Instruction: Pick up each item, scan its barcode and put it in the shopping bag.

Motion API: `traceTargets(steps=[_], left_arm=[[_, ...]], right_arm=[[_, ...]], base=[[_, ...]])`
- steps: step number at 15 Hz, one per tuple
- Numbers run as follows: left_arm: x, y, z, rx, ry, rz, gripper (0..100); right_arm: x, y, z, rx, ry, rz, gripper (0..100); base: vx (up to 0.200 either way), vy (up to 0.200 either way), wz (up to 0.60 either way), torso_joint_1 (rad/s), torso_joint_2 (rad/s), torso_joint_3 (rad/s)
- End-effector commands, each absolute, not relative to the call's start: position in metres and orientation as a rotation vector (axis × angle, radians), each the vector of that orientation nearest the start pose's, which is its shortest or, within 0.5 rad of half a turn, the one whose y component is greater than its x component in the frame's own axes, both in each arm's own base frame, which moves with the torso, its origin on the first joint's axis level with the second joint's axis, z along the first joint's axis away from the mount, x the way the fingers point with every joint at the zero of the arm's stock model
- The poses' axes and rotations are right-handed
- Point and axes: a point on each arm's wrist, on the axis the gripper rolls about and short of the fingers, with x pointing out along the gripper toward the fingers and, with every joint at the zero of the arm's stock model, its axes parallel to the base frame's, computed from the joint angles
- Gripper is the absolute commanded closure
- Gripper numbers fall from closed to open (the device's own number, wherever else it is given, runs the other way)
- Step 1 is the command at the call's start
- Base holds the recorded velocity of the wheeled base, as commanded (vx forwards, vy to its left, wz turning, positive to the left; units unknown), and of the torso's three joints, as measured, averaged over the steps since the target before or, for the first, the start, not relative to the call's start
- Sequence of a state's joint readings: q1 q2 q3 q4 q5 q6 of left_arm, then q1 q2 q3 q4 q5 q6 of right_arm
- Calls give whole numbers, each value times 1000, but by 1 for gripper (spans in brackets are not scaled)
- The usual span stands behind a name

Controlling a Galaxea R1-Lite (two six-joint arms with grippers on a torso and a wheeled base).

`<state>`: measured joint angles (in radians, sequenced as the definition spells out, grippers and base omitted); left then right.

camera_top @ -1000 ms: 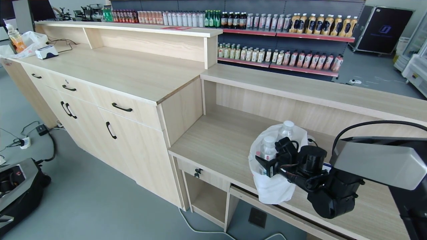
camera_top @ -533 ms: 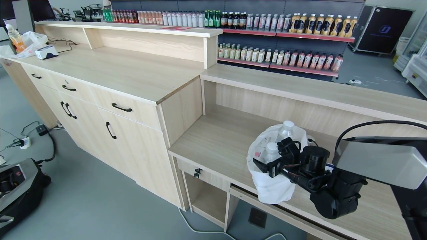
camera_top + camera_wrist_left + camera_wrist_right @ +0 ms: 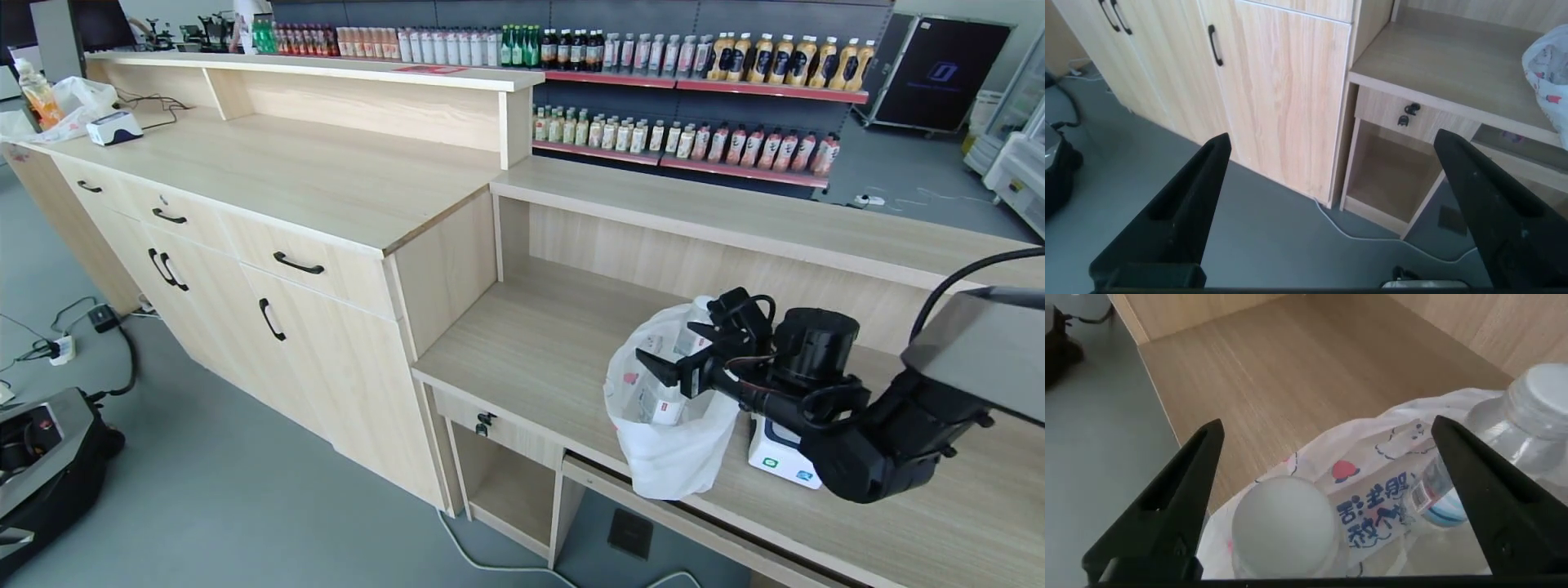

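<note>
Two bottles [image 3: 1286, 527] sit in the shopping bag [image 3: 669, 457]. Right gripper [image 3: 690, 339] hovers just over it, spread and empty. Left gripper [image 3: 1331, 143] is spread too.

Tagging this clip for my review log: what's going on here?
The robot is bagging items at a wooden counter. Its right gripper hovers open and empty just above a white shopping bag on that counter, with two bottles already inside the bag. A small white device sits beside the bag. The left gripper hangs open and empty over the floor by the cabinets.
</note>
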<state>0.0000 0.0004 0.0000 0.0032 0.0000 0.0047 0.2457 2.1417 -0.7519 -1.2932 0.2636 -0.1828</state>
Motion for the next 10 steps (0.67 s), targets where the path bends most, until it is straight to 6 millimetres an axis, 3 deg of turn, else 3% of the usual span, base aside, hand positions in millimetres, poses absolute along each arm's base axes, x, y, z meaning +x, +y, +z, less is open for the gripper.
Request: traceTargets(steps=[1,4,7,10], left_arm=[[-23,0,75,5,3,0,0],[-23,0,75,5,3,0,0],[-23,0,75,5,3,0,0],[-23,0,75,5,3,0,0]], right_arm=[[309,60,140,-275,23,443,0],[271,36,169,-287,48,387,0],[251,12,189,-305,17,288,0],[241,-34,193,-388,35,73,0]], base=[[0,0,0,0,0,0],[0,0,0,0,0,0],[0,0,0,0,0,0],[0,0,-600,-2,-1,2]])
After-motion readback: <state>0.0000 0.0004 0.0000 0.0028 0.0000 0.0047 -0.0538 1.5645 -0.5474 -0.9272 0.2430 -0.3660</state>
